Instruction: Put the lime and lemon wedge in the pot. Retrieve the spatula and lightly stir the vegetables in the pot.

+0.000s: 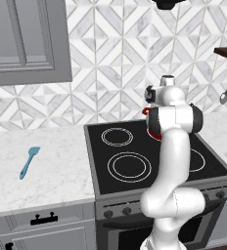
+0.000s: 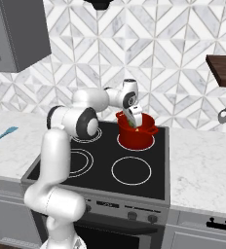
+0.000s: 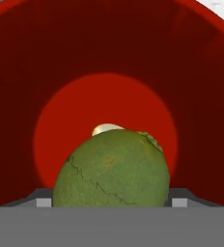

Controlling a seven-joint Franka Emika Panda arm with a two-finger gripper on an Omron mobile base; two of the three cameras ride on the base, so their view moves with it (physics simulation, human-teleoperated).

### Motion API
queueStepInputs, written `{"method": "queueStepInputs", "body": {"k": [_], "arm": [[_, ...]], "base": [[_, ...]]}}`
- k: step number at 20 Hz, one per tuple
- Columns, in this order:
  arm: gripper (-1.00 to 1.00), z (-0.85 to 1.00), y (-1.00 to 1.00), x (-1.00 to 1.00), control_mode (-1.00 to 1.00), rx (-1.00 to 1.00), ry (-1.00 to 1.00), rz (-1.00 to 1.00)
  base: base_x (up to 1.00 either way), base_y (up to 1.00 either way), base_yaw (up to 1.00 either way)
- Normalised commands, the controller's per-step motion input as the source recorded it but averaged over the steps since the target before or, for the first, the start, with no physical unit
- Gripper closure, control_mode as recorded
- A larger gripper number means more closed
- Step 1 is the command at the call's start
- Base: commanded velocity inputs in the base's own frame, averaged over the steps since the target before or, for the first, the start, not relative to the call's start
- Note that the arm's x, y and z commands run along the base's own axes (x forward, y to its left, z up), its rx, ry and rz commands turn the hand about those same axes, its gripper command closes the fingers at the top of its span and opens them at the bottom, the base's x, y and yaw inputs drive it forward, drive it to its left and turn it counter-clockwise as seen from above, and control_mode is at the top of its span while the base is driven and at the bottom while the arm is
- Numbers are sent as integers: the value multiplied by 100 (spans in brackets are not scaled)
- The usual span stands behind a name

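Fingers around lime, over pot

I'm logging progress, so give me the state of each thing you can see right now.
Lime: between the end effector's fingers, above the pot's opening.
Pot: upright on the stove's back burner, no lid.
Spatula: flat on the counter, untouched.
End effector: at the pot's mouth, closed on the lime.
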Motion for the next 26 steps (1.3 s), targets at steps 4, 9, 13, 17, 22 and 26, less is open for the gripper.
{"method": "queueStepInputs", "body": {"k": [4, 9, 13, 17, 22, 26], "arm": [[100, -14, -4, 6, -100, 0, 1, -1], [100, -15, -4, 4, -100, 0, 1, -1], [100, -16, -1, 2, -100, 0, 0, 0], [-100, -2, 0, 1, -100, 0, 0, 0], [-100, 2, 0, 1, -100, 0, 0, 1], [-100, 27, 0, 4, -100, 0, 0, 8]], "base": [[0, 0, 0], [0, 0, 0], [0, 0, 0], [0, 0, 0], [0, 0, 0], [0, 0, 0]]}}
